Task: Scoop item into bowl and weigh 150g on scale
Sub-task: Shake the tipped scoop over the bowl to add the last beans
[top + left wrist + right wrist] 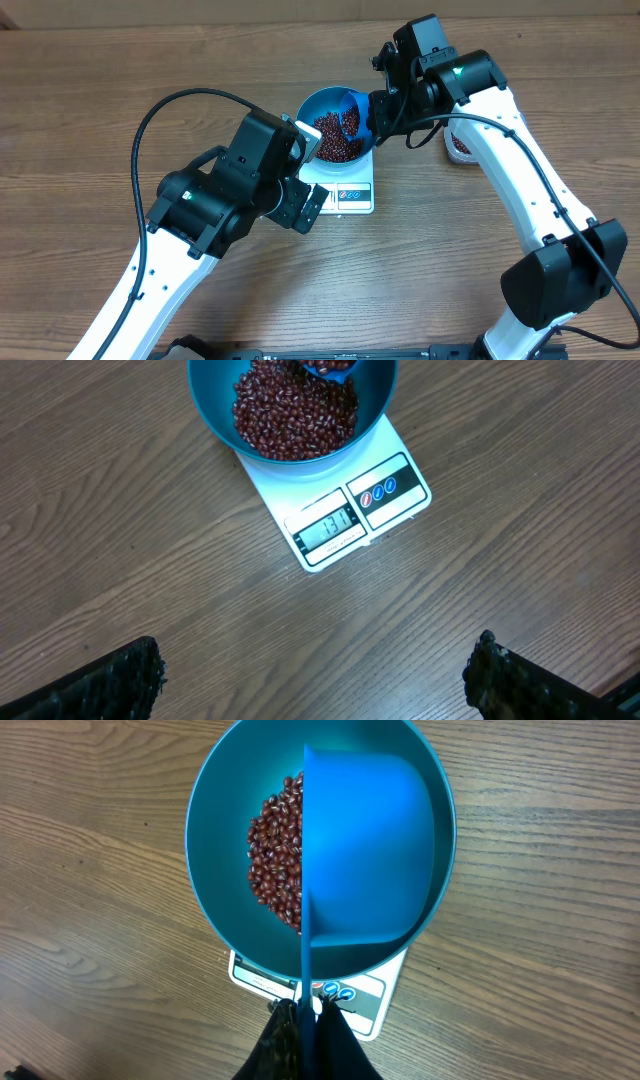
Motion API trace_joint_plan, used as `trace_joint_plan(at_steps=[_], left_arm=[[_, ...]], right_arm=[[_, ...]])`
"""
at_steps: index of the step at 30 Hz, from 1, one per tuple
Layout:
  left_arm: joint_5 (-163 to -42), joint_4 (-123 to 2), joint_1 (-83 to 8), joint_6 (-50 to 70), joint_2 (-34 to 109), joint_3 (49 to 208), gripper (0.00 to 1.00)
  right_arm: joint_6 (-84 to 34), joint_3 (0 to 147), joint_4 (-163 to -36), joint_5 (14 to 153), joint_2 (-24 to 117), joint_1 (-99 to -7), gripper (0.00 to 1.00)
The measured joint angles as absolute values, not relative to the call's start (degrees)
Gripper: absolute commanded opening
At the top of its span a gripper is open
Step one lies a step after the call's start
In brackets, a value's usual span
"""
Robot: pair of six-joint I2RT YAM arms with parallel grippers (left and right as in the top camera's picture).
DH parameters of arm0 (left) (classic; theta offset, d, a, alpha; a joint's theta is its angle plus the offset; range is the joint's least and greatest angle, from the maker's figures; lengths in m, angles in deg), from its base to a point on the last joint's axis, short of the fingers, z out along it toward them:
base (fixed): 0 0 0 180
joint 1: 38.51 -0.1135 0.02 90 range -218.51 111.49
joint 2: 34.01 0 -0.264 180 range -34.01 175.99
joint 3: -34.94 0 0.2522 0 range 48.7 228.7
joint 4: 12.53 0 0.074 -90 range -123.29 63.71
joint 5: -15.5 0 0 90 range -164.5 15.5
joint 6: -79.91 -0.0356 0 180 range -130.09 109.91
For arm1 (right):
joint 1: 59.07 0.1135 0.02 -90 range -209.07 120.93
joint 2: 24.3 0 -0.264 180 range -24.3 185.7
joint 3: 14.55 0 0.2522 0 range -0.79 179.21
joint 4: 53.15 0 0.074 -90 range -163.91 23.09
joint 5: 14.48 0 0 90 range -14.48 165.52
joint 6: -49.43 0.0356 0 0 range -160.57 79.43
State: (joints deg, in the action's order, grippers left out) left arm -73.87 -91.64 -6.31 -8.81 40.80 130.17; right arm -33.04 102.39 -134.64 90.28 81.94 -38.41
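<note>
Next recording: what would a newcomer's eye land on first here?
The bright blue bowl, partly filled with dark red-brown beans, sits on the white scale at mid-table. The right gripper holds a blue scoop by its handle over the bowl; the left gripper hangs open just short of the scale.

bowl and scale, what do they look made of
bowl: likely plastic, uniform bright blue with a soft even sheen. scale: looks like smooth white plastic, with a printed button label and a small grey display.
</note>
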Motion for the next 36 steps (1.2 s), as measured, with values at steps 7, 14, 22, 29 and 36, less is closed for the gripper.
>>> trace_joint_plan(at_steps=[7,14,22,29,36], left_arm=[[-73.87,-91.64,-6.31,-8.81,40.8,130.17,1.0],[-73.87,-91.66,-6.31,-8.83,40.8,130.17,1.0],[-73.87,-91.64,-6.31,-8.83,40.8,130.17,0.99],[-73.9,-91.64,-6.31,-8.81,40.8,130.17,1.0],[-73.87,-91.66,-6.31,-8.81,40.8,130.17,1.0]], right_arm=[[-33.04,102.39,-134.66,90.28,81.94,-38.41,0.04],[-39.45,102.39,-135.1,92.92,81.94,-38.01,0.04],[-34.51,102.39,-134.44,89.17,81.94,-38.08,0.04],[-34.22,102.39,-134.61,89.1,81.94,-38.08,0.04],[-41.15,102.39,-135.31,91.94,81.94,-36.92,0.04]])
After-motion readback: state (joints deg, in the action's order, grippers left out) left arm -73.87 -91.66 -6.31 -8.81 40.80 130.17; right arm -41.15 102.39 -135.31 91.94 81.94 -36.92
